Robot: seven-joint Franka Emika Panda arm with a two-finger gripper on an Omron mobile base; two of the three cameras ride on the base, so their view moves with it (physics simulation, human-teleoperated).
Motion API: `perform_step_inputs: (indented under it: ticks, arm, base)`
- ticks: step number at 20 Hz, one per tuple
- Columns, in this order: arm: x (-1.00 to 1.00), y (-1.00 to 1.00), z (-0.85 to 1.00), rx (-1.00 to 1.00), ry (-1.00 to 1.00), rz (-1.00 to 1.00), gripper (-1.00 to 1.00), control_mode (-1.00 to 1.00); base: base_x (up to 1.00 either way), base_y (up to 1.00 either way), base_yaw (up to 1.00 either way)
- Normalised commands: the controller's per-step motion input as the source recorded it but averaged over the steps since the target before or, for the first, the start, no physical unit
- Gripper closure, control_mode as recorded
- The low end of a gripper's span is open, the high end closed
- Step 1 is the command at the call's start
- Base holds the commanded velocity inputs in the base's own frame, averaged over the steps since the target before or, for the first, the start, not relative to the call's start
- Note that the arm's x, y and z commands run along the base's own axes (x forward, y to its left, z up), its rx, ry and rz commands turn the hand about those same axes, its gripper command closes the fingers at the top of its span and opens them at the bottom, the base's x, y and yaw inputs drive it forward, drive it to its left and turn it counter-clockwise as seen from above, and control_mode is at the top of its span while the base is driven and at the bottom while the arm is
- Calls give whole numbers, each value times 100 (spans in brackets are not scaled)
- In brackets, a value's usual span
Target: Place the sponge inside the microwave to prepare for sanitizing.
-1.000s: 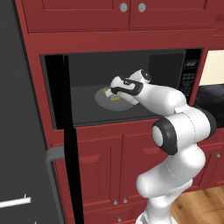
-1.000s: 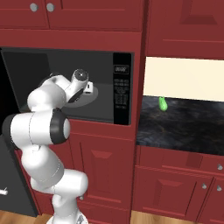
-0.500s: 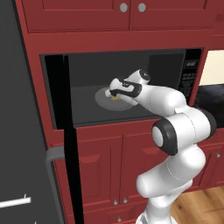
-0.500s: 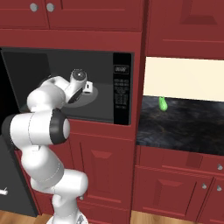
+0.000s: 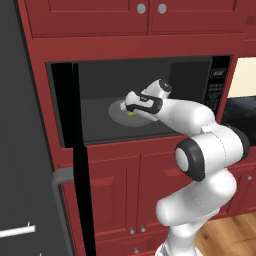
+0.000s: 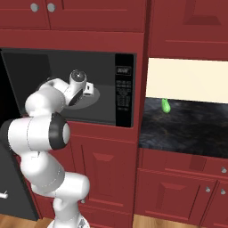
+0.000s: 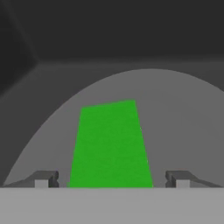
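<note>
The microwave (image 5: 216, 90) is open, its black door (image 5: 30, 150) swung out to the left. My gripper (image 5: 129, 106) reaches into the grey cavity, just above the round turntable (image 5: 116, 116). The sponge (image 5: 128, 112) shows as a green and yellow bit under the hand. In the hand view the green sponge (image 7: 109, 144) lies flat on the turntable (image 7: 183, 122), between the fingertips (image 7: 43, 178) of my gripper (image 7: 111, 180). A gap shows on each side of it, so the gripper is open and holds nothing. The right base view has the gripper (image 6: 89, 89) inside the microwave (image 6: 124, 89).
Red cabinets (image 5: 150, 10) surround the oven above and below. The door's grey handle (image 5: 60, 200) sticks out at lower left. To the right runs a dark stone counter (image 6: 187, 129) with a small green object (image 6: 165, 105) near the wall.
The fingers are open around the sponge, which still rests on the turntable. The arm has barely moved.
</note>
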Motion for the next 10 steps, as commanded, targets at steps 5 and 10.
perform_step_inputs:
  ticks: [5, 10]
  arm:
    - [-33, 0, 10, 0, -9, -5, -100, -100]
    - [-42, 0, 11, 0, -12, -5, -100, -100]
  base:
    - [0, 0, 0]
    - [0, 0, 0]
